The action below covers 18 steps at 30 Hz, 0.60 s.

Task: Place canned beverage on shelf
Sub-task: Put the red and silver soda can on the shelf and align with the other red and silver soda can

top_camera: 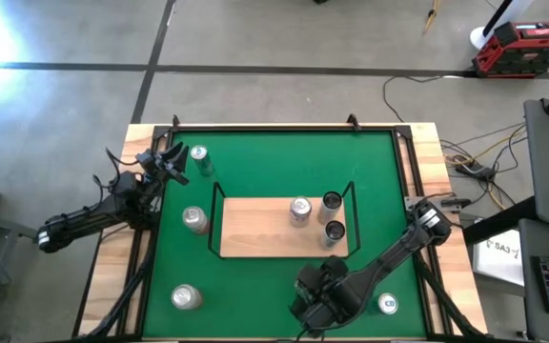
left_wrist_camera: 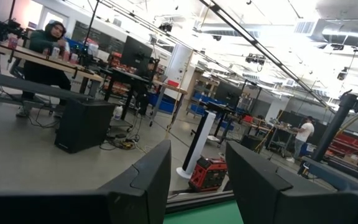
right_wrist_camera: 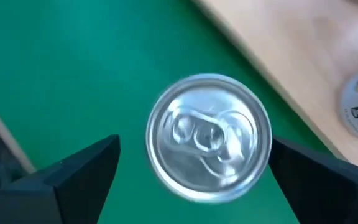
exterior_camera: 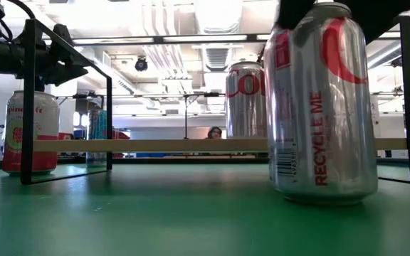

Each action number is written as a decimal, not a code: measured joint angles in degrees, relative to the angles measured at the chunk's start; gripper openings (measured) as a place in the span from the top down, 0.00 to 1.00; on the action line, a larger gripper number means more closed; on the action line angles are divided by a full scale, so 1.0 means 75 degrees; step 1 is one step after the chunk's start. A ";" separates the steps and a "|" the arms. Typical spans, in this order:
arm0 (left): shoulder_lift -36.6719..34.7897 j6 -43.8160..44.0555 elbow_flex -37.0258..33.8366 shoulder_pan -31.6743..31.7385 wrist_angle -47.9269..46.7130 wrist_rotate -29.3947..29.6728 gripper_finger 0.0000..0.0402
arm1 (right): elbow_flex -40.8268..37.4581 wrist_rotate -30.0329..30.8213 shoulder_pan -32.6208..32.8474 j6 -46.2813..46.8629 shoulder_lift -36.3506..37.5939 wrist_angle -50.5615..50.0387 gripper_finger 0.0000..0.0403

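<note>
A shiny silver can (right_wrist_camera: 209, 138) with a round pull-tab lid stands upright on the green felt table (top_camera: 255, 276), just off the near edge of the pale wooden shelf (top_camera: 260, 233) with its thin black wire rail; the right gripper (right_wrist_camera: 194, 177) hangs over it with jaws spread wide, its fingers clear of the can on both sides. The low view alone shows the can's red lettering, while the high view shows three cans (top_camera: 300, 211) already on the shelf. The left gripper (top_camera: 174, 162) waits by the table's far left corner, jaws part open on nothing.
</note>
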<state>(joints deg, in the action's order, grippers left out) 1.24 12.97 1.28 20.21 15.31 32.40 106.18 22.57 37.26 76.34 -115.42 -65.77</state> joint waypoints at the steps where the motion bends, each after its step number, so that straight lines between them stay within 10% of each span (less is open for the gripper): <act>1: 0.0002 0.0000 0.0000 0.0000 0.0001 -0.0002 0.66 | 0.0064 -0.0175 0.0000 -0.0363 0.0003 -0.0018 0.03; 10: -0.0001 0.0003 0.0000 0.0000 0.0003 -0.0003 0.66 | 0.0395 -0.0808 0.0000 -0.3146 0.0009 -0.0014 0.03; 18: 0.0002 0.0001 0.0000 0.0000 0.0000 -0.0001 0.66 | 0.0392 -0.0808 0.0000 -0.2997 0.0012 -0.0565 0.03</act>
<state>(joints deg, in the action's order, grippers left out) 1.25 12.98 1.28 20.21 15.31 32.40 109.12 16.51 37.25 53.86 -115.33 -70.00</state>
